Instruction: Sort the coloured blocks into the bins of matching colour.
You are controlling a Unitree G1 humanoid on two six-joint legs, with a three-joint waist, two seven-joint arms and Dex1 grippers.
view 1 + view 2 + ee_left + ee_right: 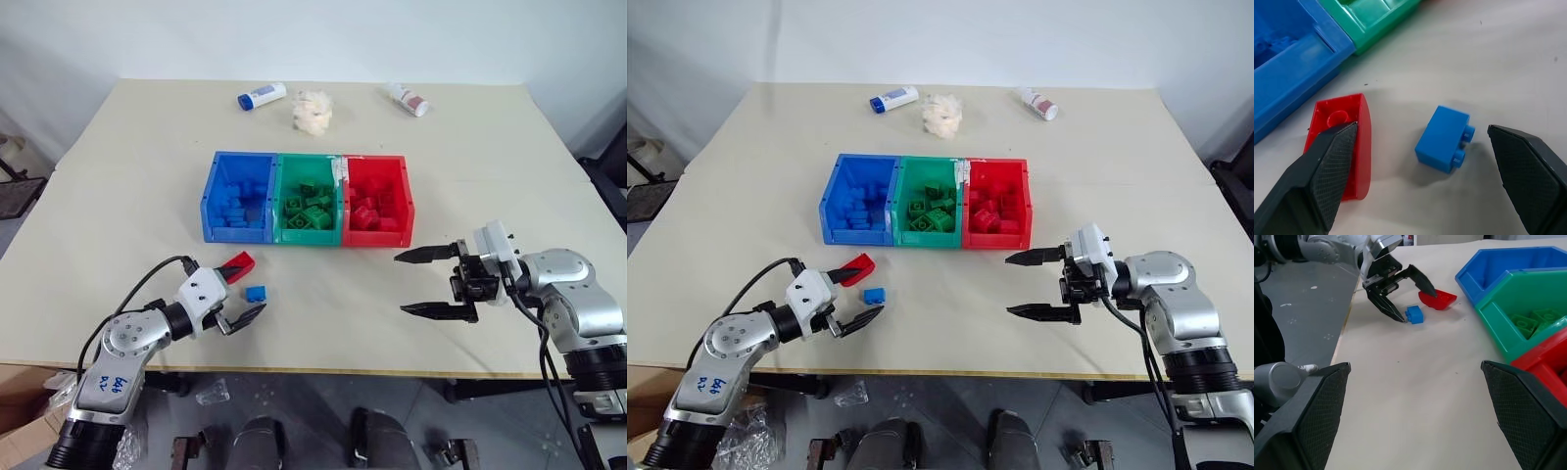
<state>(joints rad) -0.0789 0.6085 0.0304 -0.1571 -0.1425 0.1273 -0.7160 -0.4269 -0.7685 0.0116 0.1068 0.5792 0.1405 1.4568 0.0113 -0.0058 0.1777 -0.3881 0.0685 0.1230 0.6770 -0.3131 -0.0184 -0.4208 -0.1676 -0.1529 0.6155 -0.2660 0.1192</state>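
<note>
A: Where do things stand on the counter (118, 166)?

B: Two pieces are loose in front of the bins (307, 198): a small blue block (1443, 138) and a red piece (1344, 142) just beside it. Everything else looks sorted, blue in the blue bin (235, 196), green in the green bin (310, 199), red in the red bin (375, 201).

A: And the left gripper (242, 290)?

B: Low over the counter, its fingers (1327, 166) spread wide. The blue block lies between them, touching neither. One finger overlaps the red piece in the wrist view; I can't tell whether it touches.

A: The right gripper (428, 281)?

B: Hanging in front of the red bin, fingers apart, nothing in them.

A: How would the blue block handle?

B: I'd judge it light, rigid and hollow, hard plastic with smooth, fairly slick faces. It won't crush, but it could skid or twist out if pinched off-centre. It lies on its side, studs pointing sideways toward one finger.

A: So where to grip?

B: On the two flat long faces, near the middle, clear of the studs. As it lies, one finger would meet the studs, so a slight turn of the wrist should help.

A: Any worry?

B: The red piece is close. Closing could nudge it or catch it too. It has a curved side, so it would likely be harder to pinch.
</note>
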